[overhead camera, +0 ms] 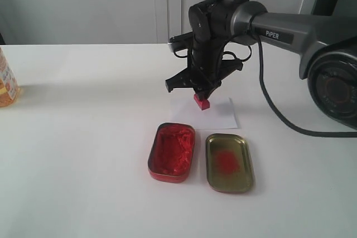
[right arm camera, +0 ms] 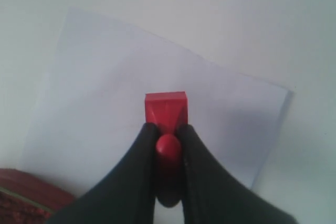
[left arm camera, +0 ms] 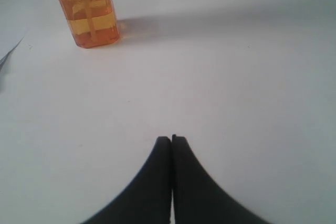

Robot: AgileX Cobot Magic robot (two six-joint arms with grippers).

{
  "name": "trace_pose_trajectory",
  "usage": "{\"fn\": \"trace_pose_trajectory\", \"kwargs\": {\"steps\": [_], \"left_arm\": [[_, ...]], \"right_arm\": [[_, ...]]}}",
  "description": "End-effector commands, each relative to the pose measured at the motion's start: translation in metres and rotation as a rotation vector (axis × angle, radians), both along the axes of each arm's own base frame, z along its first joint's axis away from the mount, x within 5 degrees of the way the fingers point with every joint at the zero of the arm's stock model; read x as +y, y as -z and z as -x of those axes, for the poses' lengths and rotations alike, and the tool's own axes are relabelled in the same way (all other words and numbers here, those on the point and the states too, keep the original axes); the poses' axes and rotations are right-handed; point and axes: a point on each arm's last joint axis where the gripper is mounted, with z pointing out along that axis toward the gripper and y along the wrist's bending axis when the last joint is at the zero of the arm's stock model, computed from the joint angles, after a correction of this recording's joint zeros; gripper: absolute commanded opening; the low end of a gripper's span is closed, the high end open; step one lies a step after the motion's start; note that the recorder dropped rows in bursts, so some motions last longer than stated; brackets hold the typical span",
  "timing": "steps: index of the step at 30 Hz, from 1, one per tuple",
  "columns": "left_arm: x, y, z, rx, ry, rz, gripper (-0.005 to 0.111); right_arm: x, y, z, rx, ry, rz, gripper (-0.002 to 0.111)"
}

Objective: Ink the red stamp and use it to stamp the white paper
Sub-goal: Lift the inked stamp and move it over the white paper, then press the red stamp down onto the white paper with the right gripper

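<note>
Nearest the exterior camera, two oblong tins lie side by side on the white table [overhead camera: 83, 182]. The left one is the red tin [overhead camera: 171, 153], filled with lumpy red ink paste. The gold lid [overhead camera: 229, 162] lies just to its right, hollow side up, with a red smear in its middle. The two are close but apart.

The red stamp [overhead camera: 202, 102] is just beyond them, over the far part of the white paper [overhead camera: 220, 116]. It is upright, square base down and knob up. The right wrist view shows the stamp [right arm camera: 166, 109] well inside the sheet [right arm camera: 105, 77]. Whether the base presses on the paper or sits just above it cannot be told. The paper lies flat, its near edge just beside the far rims of both tins. A corner of the red tin [right arm camera: 26, 198] shows at the edge of the right wrist view.

The right gripper [overhead camera: 199, 94] comes down from above, clenched on the stamp's knob, one black finger [right arm camera: 142, 150] on each side. Its grey arm [overhead camera: 279, 32] reaches in from the right, and a black cable [overhead camera: 273, 104] hangs down to the table.

The left gripper [left arm camera: 171, 140] has its fingers pressed together with nothing between them, above bare tabletop. An orange bottle [left arm camera: 86, 9] stands beyond it, and it also shows at the far left edge [overhead camera: 6, 85] of the exterior view, well apart from the tins.
</note>
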Motion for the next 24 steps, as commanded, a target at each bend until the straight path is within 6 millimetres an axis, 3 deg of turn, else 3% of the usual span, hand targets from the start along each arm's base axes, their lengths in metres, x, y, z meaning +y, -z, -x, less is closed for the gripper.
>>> {"fn": "trace_pose_trajectory", "kwargs": {"steps": [1, 8, 10, 14, 18, 24], "left_arm": [[0.000, 0.001, 0.000, -0.001, -0.003, 0.004, 0.000], [0.000, 0.001, 0.000, -0.001, -0.003, 0.004, 0.000], [0.000, 0.001, 0.000, -0.001, -0.003, 0.004, 0.000], [0.000, 0.001, 0.000, -0.001, -0.003, 0.004, 0.000], [0.000, 0.001, 0.000, -0.001, -0.003, 0.004, 0.000], [0.000, 0.001, 0.000, -0.001, -0.003, 0.004, 0.000]], "right_arm": [[-0.005, -0.001, -0.003, 0.009, -0.002, 0.009, 0.000], [-0.003, 0.012, -0.002, 0.056, 0.003, 0.009, 0.000], [0.000, 0.028, -0.003, 0.089, 0.002, -0.002, 0.000], [-0.001, 0.082, 0.001, 0.223, 0.004, 0.055, 0.000], [-0.003, 0.110, 0.005, 0.291, 0.007, 0.090, 0.000], [-0.003, 0.118, 0.006, 0.305, 0.008, 0.097, 0.000]]}}
